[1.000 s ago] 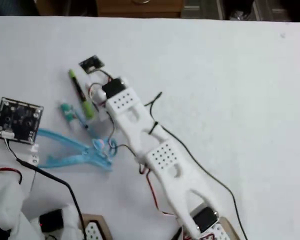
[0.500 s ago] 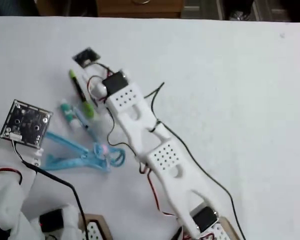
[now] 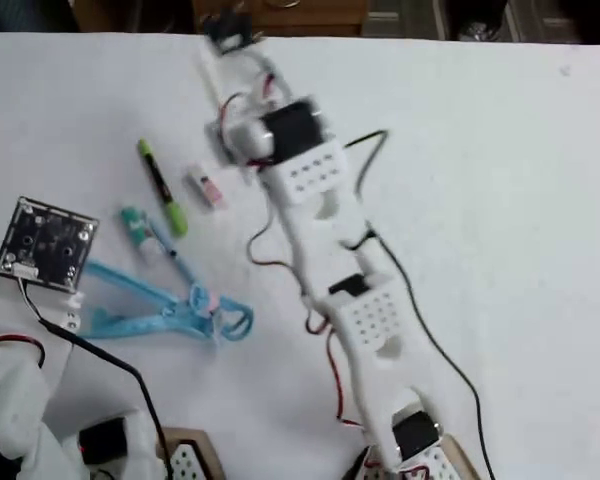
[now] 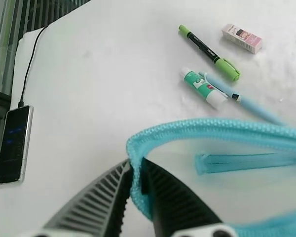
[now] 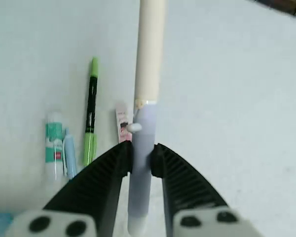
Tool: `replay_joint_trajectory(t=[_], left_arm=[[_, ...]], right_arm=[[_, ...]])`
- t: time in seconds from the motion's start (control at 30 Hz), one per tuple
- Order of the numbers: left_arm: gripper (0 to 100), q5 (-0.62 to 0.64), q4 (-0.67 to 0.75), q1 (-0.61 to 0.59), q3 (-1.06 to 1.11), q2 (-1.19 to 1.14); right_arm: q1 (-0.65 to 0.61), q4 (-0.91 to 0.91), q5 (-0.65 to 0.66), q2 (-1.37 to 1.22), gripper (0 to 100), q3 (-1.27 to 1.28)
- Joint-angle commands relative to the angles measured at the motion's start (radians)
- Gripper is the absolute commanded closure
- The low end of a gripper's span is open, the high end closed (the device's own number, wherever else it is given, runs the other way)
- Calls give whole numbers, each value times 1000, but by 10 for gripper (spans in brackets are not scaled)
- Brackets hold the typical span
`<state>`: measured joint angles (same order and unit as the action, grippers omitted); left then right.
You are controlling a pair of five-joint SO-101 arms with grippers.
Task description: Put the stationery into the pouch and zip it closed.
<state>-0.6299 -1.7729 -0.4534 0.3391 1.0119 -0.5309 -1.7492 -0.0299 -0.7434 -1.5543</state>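
1. High view: my right arm (image 3: 310, 170) has swung from low over the stationery toward the far edge of the white tabletop (image 3: 500, 150). That uncovers the small white-and-pink eraser box (image 3: 205, 187) beside the green highlighter pen (image 3: 162, 190). The turquoise mesh pouch (image 3: 160, 305) stays put.
2. Left wrist view: my left hand (image 4: 138, 170) pinches the pouch's rim.
3. Right wrist view: my right hand (image 5: 140, 146) is clamped on a cream-and-lavender pen (image 5: 147, 98), lifted clear. I judge it goes to the pouch next.
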Motion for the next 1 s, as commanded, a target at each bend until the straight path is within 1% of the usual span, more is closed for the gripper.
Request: replay_joint_trajectory(t=[0.0, 0.1, 0.2, 0.37, 0.47, 0.57, 0.67, 0.77, 0.83, 0.97], left_arm=[[977, 61, -12, 8, 95, -10], [977, 94, -12, 8, 92, -10], [977, 137, -12, 12, 89, -10], [977, 175, 2, 13, 89, -10], [977, 219, 3, 15, 87, -16], [977, 287, 32, 15, 89, -16], [977, 342, 61, 21, 89, -16], [977, 345, 66, 88, 95, -16], [977, 345, 61, 136, 95, -16], [977, 345, 58, 186, 95, -16]], right_arm=[[15, -24, -20, 251, 981, -28], [13, -24, -21, 427, 981, 78], [10, -24, -43, 631, 981, 287], [4, -21, -269, 969, 981, 738], [1, -18, -276, 1168, 981, 991], [-45, 31, -276, 1359, 981, 1214], [-110, 183, -278, 1544, 981, 1458], [-209, 412, -279, 1735, 981, 1763], [-278, 610, -279, 1867, 981, 1987], [-360, 1129, -275, 2084, 981, 2381]])
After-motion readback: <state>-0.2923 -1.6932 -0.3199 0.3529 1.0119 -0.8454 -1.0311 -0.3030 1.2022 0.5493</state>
